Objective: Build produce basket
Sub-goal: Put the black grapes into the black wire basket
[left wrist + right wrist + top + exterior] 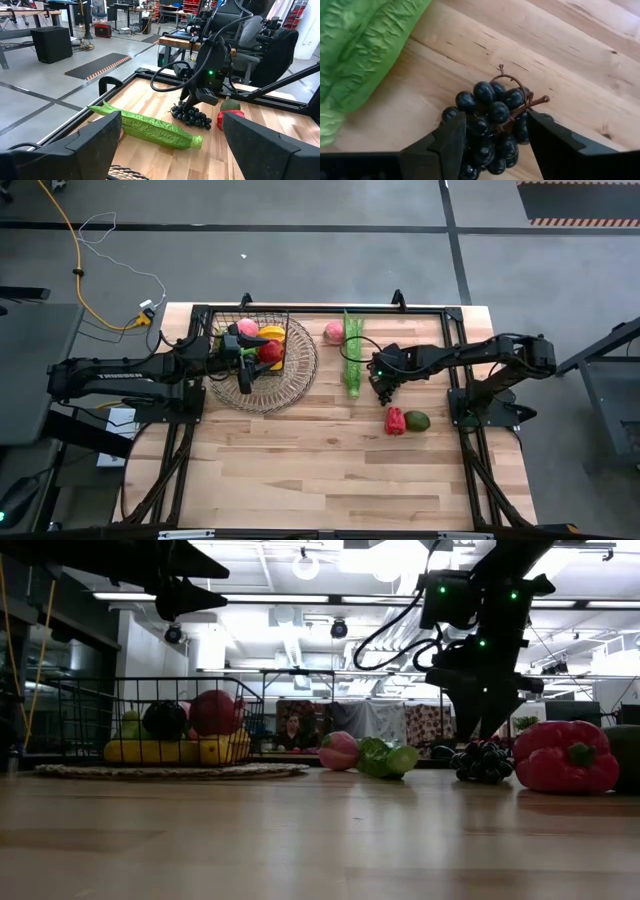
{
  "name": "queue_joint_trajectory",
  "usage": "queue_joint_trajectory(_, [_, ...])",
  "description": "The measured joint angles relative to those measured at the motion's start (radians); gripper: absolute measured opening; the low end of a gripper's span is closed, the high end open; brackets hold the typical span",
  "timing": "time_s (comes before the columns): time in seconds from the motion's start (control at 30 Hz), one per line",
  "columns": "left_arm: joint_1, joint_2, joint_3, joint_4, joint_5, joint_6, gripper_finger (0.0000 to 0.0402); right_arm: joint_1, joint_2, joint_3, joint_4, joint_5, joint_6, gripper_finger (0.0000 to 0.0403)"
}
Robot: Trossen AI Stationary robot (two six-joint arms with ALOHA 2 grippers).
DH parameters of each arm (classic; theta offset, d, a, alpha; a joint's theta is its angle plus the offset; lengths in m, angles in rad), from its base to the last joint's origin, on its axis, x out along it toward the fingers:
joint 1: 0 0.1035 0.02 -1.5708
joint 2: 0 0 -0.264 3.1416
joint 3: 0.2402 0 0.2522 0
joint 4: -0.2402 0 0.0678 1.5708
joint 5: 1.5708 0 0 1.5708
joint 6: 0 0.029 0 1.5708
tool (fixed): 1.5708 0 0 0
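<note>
The black wire basket stands on a round wicker tray and holds bananas, a red apple and other produce. My left gripper hovers open over the basket. A dark grape bunch lies on the table right of the long green stalk. My right gripper is open and points down over the bunch, one finger on each side. A pink peach, a red pepper and an avocado lie on the wood. My right gripper comes at the grape bunch from above, with its fingers beside the grapes just under the brown stem. I cannot tell whether the fingers touch the grapes. The bunch rests on the table.
The green stalk lies close beside the grapes, toward the basket. The pepper and avocado sit near the right gripper on the table's near side. Bare wood fills the table's near half. A person sits in the room behind.
</note>
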Motion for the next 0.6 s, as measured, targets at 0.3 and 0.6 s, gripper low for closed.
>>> queue_joint_trajectory(0.3, [0.0,0.002,0.0,0.0,0.0,-0.015,0.0335,-0.003,0.035,0.0,0.022,-0.003,0.035,0.0178])
queue_joint_trajectory(0.6, [0.0,0.015,0.0,0.002,0.0,-0.015,0.0335,-0.043,0.074,-0.001,0.037,-0.034,0.0,0.0161])
